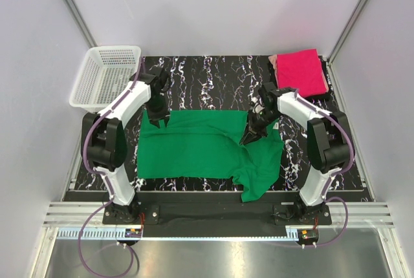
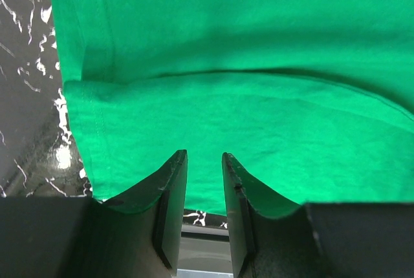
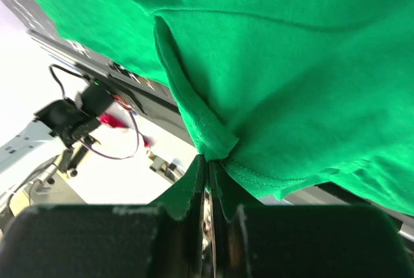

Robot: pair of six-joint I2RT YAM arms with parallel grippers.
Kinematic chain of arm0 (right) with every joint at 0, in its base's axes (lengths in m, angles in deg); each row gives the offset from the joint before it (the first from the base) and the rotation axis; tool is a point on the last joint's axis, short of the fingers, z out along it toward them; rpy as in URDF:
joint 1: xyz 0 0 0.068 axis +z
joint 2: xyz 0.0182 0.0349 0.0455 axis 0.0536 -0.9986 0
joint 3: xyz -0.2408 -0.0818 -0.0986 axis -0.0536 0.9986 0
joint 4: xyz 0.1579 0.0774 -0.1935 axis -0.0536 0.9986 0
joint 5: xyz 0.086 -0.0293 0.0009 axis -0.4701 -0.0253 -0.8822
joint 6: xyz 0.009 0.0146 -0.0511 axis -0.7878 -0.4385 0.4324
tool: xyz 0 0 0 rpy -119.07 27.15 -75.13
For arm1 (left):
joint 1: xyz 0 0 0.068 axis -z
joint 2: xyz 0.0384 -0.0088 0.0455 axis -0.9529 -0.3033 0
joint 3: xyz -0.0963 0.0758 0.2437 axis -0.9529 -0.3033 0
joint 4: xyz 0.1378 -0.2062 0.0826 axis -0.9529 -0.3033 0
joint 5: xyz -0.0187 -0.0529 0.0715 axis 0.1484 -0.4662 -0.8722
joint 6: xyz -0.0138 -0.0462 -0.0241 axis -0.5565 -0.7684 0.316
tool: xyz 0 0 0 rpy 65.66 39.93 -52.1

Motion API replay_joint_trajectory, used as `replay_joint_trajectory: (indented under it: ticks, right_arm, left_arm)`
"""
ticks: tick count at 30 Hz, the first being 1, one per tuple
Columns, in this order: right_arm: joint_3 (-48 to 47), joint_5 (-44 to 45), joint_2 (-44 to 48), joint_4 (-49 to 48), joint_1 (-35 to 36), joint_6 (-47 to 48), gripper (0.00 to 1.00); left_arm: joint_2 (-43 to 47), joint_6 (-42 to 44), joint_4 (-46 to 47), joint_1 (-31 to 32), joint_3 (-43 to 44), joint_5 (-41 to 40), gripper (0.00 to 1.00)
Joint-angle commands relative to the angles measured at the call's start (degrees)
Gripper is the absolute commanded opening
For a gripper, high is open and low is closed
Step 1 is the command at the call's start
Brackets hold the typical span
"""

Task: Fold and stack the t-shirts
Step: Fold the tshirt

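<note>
A bright green t-shirt (image 1: pixel 194 152) lies spread across the middle of the black marbled table (image 1: pixel 207 74), one rumpled part hanging toward the front right. A hot pink t-shirt (image 1: pixel 301 71) lies folded at the back right corner. My left gripper (image 1: pixel 157 121) hovers at the green shirt's back left corner. In the left wrist view it (image 2: pixel 204 155) stands open a little with nothing between its fingers, the green cloth (image 2: pixel 259 45) just beyond. My right gripper (image 1: pixel 248 138) sits on the shirt's right part. In the right wrist view it (image 3: pixel 208 158) is shut on a pinched fold of green cloth (image 3: pixel 291 64).
A white mesh basket (image 1: pixel 107 77) stands at the back left, partly off the table. White walls close in the back and both sides. Aluminium rails (image 1: pixel 207 216) run along the front by the arm bases. A small board with cables (image 3: pixel 77 113) shows below the table edge.
</note>
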Motion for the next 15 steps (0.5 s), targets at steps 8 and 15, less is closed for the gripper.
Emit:
replay_joint_trajectory:
  ticks: [8,15]
  right_arm:
    - [6.1,0.8,0.6,1.9,4.4,-2.0,0.22]
    - [2.0,6.0,2.4,6.6,4.3,-0.8,0.27]
  left_arm:
    - [3.3,-1.3,2.7,0.2,-2.9,0.4,0.32]
    - [2.1,-0.7,3.1,0.2,-1.5,0.3,0.32]
